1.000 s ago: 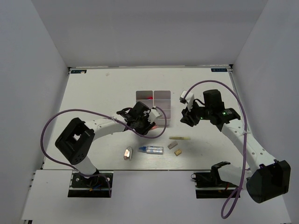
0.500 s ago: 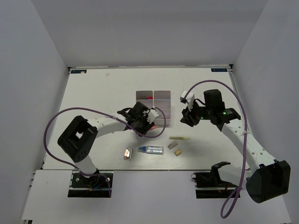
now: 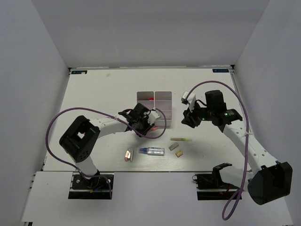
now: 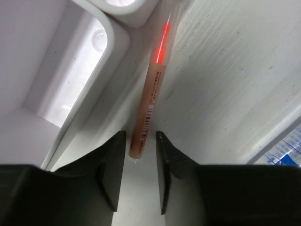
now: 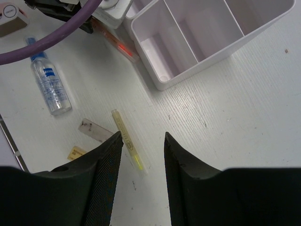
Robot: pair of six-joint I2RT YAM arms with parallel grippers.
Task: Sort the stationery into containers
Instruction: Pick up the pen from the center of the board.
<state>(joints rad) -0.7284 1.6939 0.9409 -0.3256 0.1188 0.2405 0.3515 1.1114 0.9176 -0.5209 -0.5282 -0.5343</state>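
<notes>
Pink stick (image 4: 151, 94) lies on the table (image 4: 225, 94) at an angle to the box (image 4: 117, 33) wall, free on both sides at its near end. Left pincer (image 4: 141, 141) straddles its near end, jaws narrow with slim gaps, gripping nothing. Only the wrist view shows those gaps. Right pincer (image 5: 142, 136) hovers half-open and empty above the yellow stick (image 5: 126, 139), which lies apart from the box edge.

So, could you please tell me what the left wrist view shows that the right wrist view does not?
Only the left wrist view shows the left jaws open either side of the slim pink stick. Only the right wrist view shows the thin yellow stick, two small tan erasers and the purple cable. Both show that stick, with its red band, beside the white plastic compartment box.
</notes>
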